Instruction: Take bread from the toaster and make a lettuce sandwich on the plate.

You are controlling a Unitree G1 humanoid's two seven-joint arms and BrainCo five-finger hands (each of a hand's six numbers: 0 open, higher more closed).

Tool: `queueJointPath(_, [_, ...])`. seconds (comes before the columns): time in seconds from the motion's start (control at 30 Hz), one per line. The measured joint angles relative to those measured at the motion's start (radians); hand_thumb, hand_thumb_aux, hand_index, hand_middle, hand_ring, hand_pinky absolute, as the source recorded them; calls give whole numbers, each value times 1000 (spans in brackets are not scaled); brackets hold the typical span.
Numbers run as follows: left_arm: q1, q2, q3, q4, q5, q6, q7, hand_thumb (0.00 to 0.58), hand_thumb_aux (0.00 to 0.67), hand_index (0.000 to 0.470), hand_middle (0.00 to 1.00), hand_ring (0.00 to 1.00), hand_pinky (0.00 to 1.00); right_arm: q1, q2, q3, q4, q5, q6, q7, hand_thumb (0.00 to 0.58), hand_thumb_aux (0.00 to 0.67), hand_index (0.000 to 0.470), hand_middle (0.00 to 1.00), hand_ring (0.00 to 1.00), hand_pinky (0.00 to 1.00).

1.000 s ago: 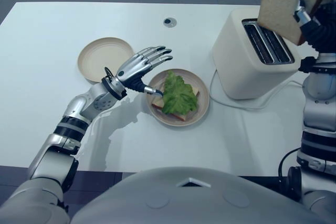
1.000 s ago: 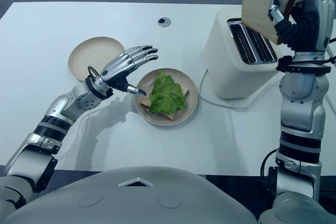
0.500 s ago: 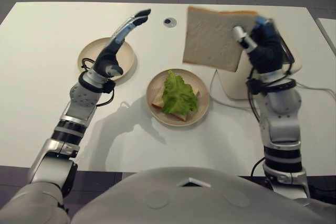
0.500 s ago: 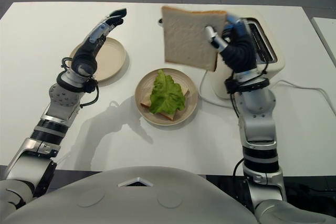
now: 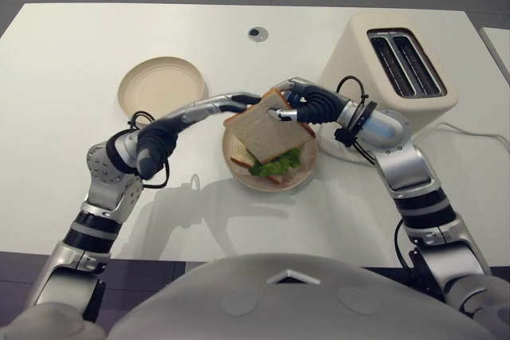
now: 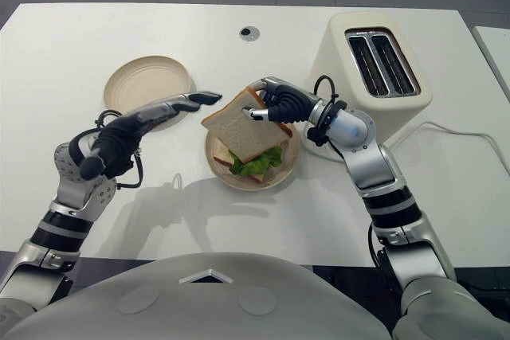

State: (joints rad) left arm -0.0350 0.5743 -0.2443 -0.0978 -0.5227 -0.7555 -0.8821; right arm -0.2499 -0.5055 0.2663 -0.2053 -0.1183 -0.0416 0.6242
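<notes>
Bread slice (image 5: 267,133): held tilted over the near plate, its far corner raised and its near edge low over the lettuce; it may already rest on the leaf, but I cannot tell.
Lettuce (image 5: 275,167): green leaf showing under the near edge of the held slice, lying on a lower bread slice (image 5: 237,162).
Plate (image 5: 300,179): round and beige, at the middle of the bench (image 5: 64,77), carrying the lower slice and the leaf.
Right hand (image 5: 307,105): forearm reaches in from the right, low and nearly level; fingers curled, pinching the raised far corner of the bread slice.
Left hand (image 6: 155,115): arm bent at the elbow, forearm angled in from the left; fingers stretched out straight and pressed together, holding nothing, tips pointing at the slice's left side, just beside it.
Second plate (image 5: 159,85): beige, left of and beyond the sandwich plate, past the left hand.
Toaster (image 5: 374,93): cream, at the far right, its two slots facing up, just behind the right wrist.
Cable (image 5: 470,129): white, trailing to the right from the toaster.
Round port (image 5: 257,33): set in the bench near its far edge.
</notes>
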Motion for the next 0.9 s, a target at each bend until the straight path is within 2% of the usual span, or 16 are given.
queueJointPath(0.13, [7, -33, -3, 51, 91, -17, -25, 0, 0, 0, 0, 0, 0, -44, 2, -8, -6, 43, 46, 56, 580, 670, 470, 1000, 1000, 1000])
queueJointPath(0.23, [7, -49, -5, 76, 139, -26, -31, 0, 0, 0, 0, 0, 0, -53, 6, -62, -33, 129, 93, 82, 580, 670, 470, 1000, 1000, 1000])
queueJointPath(0.5, [7, -67, -8, 103, 200, -41, -44, 0, 0, 0, 0, 0, 0, -91, -36, -109, -45, 237, 186, 187, 580, 670, 470, 1000, 1000, 1000])
queueJointPath(0.7, [22, -50, -25, 104, 198, -38, -86, 0, 0, 0, 0, 0, 0, -107, -60, -58, 43, 222, 182, 261, 580, 670, 470, 1000, 1000, 1000])
queueJointPath(0.9, [39, -42, -39, 93, 197, -34, -107, 0, 0, 0, 0, 0, 0, -143, -7, 62, 172, 117, 107, 269, 580, 670, 470, 1000, 1000, 1000])
